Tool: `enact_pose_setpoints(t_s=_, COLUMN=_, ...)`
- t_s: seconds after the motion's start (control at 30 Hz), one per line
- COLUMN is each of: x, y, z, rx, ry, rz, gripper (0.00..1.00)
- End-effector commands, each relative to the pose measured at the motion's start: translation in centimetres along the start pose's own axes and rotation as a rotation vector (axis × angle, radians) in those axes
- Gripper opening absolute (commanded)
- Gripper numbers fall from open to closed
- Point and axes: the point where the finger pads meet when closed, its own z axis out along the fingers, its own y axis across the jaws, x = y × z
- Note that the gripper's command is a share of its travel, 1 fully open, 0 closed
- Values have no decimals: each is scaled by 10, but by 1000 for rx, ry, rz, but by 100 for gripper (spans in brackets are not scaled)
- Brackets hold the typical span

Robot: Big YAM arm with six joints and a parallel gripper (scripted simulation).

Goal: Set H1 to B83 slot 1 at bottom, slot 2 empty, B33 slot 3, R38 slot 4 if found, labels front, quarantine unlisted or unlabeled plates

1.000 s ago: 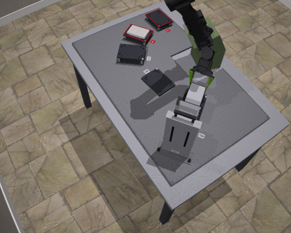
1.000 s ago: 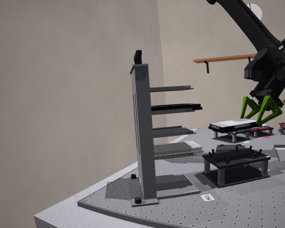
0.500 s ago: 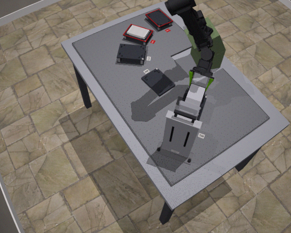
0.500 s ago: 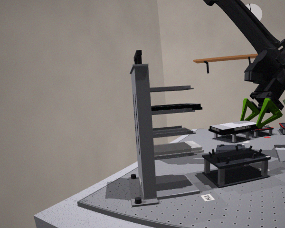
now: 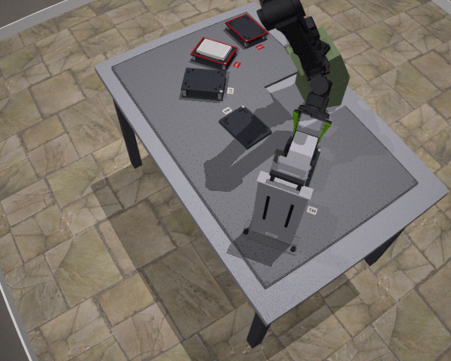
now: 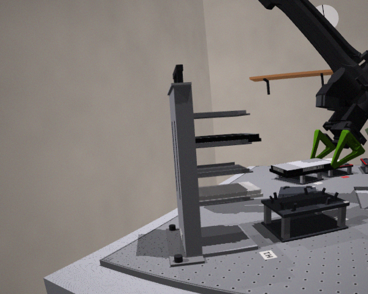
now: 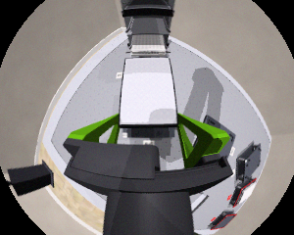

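Note:
My gripper is shut on a white-topped plate with a black base. It holds the plate roughly level in the air, its far end toward hotel H1. In the exterior view, a pale plate lies on the lowest raised shelf and a black plate on the third. The second shelf and top shelf show no clear plate. Another white plate sits on a red-rimmed nest. No plate ID is readable.
A pegged, legged nest stands before the hotel. Landing nest L1 is bare. A low dark nest, apparently N6, stands nearer the middle. The second red-rimmed nest at the back is bare.

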Motion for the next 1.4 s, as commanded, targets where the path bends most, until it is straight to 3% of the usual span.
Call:
enact_pose_setpoints(t_s=0.0, x=-3, y=-3, z=3, rx=8, ry=-14, rz=2, gripper=86)
enact_pose_setpoints(t_s=1.37, x=10, y=-3, z=14, rx=9, ry=-14, rz=1, gripper=86)
